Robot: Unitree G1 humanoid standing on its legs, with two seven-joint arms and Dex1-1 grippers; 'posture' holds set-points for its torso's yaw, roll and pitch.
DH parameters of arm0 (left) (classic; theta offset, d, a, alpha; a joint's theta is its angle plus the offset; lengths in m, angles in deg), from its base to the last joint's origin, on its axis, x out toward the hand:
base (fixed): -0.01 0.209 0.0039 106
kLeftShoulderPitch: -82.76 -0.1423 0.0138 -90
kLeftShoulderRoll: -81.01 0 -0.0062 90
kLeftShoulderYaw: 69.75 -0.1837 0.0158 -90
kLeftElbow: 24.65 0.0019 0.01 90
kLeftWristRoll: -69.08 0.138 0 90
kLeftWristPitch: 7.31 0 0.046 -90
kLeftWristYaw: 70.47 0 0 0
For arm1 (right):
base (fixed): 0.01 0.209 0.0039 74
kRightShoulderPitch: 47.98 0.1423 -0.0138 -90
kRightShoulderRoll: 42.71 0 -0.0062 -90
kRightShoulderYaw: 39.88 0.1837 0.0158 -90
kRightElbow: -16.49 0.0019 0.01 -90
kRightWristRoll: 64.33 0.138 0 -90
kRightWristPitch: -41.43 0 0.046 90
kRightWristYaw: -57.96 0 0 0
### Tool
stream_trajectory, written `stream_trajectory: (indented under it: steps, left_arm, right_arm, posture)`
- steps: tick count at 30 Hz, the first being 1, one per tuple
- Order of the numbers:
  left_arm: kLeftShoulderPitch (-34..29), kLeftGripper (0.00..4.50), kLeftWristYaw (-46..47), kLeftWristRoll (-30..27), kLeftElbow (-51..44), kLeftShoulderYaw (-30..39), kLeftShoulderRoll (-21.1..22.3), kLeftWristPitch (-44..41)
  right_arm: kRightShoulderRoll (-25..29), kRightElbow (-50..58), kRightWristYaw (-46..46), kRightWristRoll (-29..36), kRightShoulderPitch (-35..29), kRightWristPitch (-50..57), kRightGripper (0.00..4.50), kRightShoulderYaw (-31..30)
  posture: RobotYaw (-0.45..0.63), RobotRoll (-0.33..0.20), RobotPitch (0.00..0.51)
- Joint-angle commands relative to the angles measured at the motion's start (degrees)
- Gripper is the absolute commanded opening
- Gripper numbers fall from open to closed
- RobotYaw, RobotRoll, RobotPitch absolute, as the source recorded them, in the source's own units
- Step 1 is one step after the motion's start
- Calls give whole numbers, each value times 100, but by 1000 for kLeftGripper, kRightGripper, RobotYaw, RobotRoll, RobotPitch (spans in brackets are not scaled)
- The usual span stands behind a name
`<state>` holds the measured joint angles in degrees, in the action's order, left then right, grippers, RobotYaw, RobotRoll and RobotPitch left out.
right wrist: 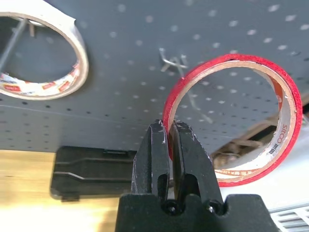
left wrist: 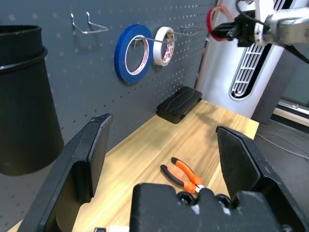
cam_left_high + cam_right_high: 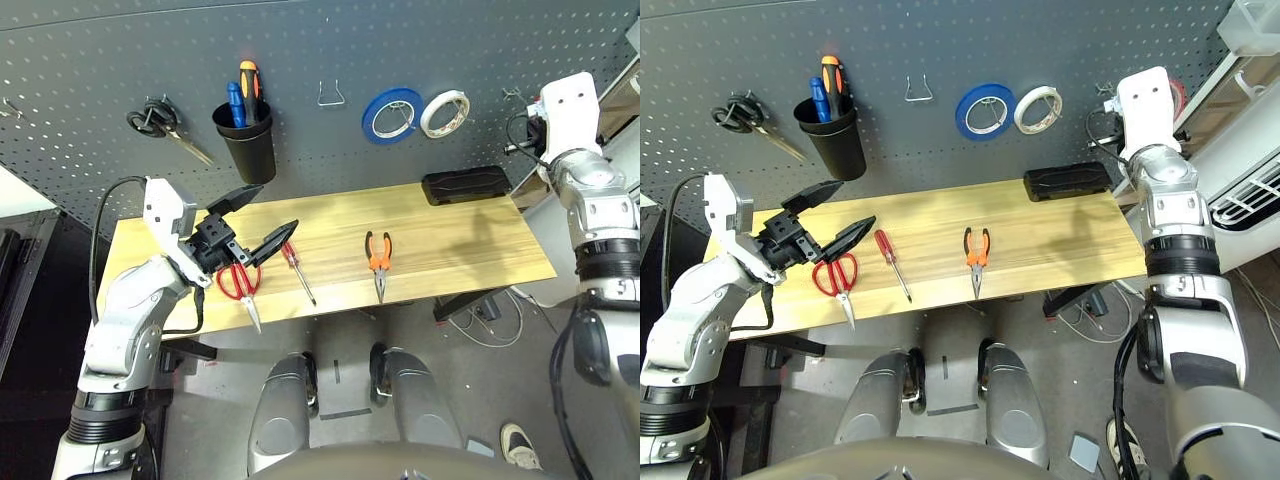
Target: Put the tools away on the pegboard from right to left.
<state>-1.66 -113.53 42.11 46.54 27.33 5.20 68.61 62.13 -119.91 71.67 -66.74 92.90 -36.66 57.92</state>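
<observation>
My right gripper [image 1: 170, 128] is shut on the rim of the thin red tape ring [image 1: 282, 125], holding it up against the pegboard [image 3: 300, 60] at its far right, beside a small metal hook [image 1: 174, 63]. I cannot tell whether the ring is over the hook. On the wooden table [image 3: 470, 250] lie the orange-and-black pliers [image 3: 378, 258], the red-handled screwdriver [image 3: 297, 270] and the red-handled scissors [image 3: 240, 285]. High above the table hovers my left gripper [image 3: 272, 210], open and holding nothing.
On the pegboard hang black-handled scissors [image 3: 160, 125], a black cup [image 3: 247, 140] with screwdrivers in it, an empty wire hook [image 3: 331, 95], a blue tape roll [image 3: 391, 113] and a white one [image 3: 444, 112]. A black case [image 3: 466, 185] lies at the table's back right.
</observation>
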Motion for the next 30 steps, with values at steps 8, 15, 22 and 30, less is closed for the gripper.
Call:
stream_trajectory:
  steps: [8,15,22,30]
  left_arm:
    - [105,4500,191,-37,-342,-126,21,-398]
    - [57,4500,183,2,-333,-152,17,-388]
    - [86,4500,25,26,-148,-174,89,-348]
    - [-45,4500,43,393,83,-455,223,-449]
  right_arm:
    - [-35,-1155,130,-66,423,-532,1482,-234]
    - [397,188,1137,222,-181,-299,3923,-158]
    - [1500,1599,3232,1069,-214,1083,4456,-91]
    - [2001,2870,4494,1588,-473,3180,4456,-604]
  posture:
    - [31,0,119]
    - [21,0,128]
    - [-8,0,137]
    - [-17,0,145]
